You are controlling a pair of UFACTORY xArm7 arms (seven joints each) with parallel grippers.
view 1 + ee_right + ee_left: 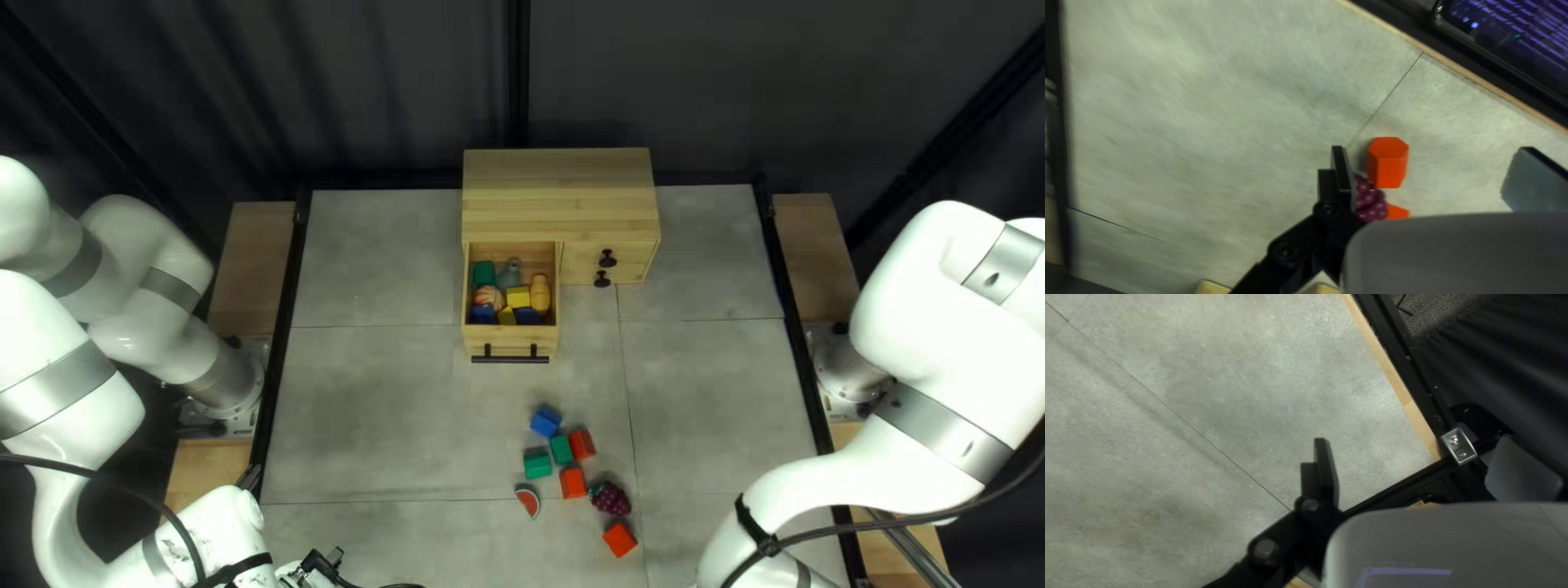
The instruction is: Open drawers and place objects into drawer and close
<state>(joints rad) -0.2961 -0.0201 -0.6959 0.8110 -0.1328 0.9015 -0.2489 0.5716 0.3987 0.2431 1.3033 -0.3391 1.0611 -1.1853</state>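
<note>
A wooden cabinet (561, 194) has its left drawer (512, 342) pulled out, holding several coloured blocks and toys. Loose before it lie a blue block (545, 421), green blocks (538, 465), red blocks (573, 484), a watermelon slice (528, 502), dark purple toy fruit (610, 499) and an orange-red block (619, 540). My left gripper (322, 566) is low at the near edge; in its wrist view the gripper (1415, 443) is open over bare table. My right gripper (1432, 158) stands open, above the orange-red block (1388, 163) and purple fruit (1370, 202); it is out of the top left view.
Two black-knobbed drawers (588, 261) at the cabinet's right look shut. Black rails (285, 327) run along the table's sides. In the left wrist view a metal bracket (1459, 446) joins the rails at a corner. A screen (1513, 32) stands beyond the table edge in the right wrist view.
</note>
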